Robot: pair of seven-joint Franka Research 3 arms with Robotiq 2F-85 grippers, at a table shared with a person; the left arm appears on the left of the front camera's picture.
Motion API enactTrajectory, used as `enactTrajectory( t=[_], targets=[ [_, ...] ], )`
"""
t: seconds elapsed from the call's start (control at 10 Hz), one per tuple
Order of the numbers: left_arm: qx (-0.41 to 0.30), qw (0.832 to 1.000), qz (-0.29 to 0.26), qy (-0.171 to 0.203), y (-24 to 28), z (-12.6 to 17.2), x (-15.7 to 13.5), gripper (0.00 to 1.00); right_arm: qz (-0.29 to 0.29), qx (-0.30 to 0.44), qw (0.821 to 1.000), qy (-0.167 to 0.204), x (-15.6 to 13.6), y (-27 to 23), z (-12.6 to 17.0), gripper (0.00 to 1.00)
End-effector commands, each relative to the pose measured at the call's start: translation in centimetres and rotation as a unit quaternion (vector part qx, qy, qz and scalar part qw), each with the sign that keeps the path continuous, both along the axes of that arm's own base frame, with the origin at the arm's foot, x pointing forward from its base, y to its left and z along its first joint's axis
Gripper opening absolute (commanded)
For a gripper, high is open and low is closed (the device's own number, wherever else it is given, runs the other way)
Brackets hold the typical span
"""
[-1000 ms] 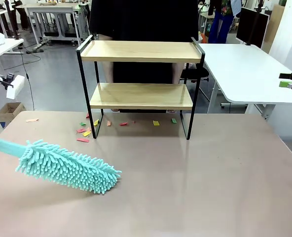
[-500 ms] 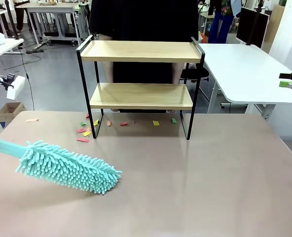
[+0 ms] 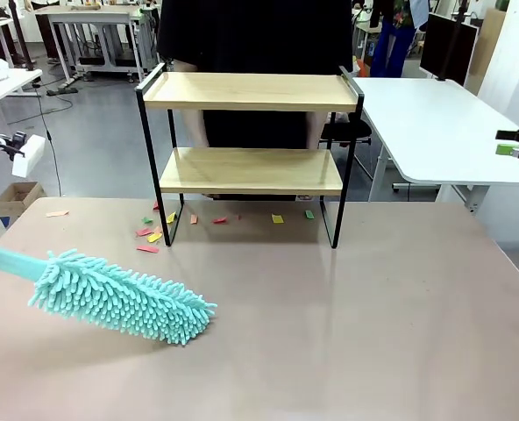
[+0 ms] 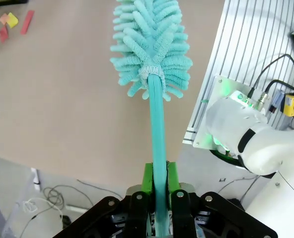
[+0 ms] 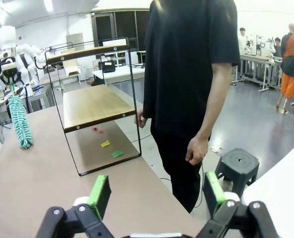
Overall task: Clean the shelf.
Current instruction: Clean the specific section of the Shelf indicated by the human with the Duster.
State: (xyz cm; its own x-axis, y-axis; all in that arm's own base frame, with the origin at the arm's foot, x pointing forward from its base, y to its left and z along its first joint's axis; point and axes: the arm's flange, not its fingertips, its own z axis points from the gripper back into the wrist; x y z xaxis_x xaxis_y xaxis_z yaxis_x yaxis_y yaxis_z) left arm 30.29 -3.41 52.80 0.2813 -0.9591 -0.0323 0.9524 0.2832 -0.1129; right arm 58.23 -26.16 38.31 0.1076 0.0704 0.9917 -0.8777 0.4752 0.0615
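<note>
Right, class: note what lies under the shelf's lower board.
Coloured paper scraps lie on the table under the shelf, more around its left legs. The lower board's front edge leaves the farthest strip there in view.

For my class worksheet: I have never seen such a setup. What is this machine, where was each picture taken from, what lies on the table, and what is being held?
This is a robot with two arms at a brown table. Each arm ends in two-finger jaws with green pads. The wide picture comes from a fixed camera between the arms, looking across the table at a person standing on the far side. The other two pictures come from cameras on the wrists, looking along the jaws. On the table stands a two-tier wooden shelf in a black frame, with small coloured paper scraps on the tabletop around its feet. The left jaws are shut on the handle of a fluffy turquoise duster, whose head is down near the tabletop. The right jaws stand open and hold nothing.
</note>
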Motion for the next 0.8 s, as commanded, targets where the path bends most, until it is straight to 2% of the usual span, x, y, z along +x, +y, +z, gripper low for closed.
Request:
enactTrajectory(
  t=[0.0,0.7],
  targets=[
    [-0.008,1.000,0.002,0.005,-0.10,0.19,-0.12,0.13,0.002,-0.001,1.000,-0.004,0.08,0.26,0.37,1.00],
    [-0.008,1.000,0.002,0.005,-0.10,0.19,-0.12,0.13,0.002,-0.001,1.000,-0.004,0.08,0.26,0.37,1.00]
  ],
)
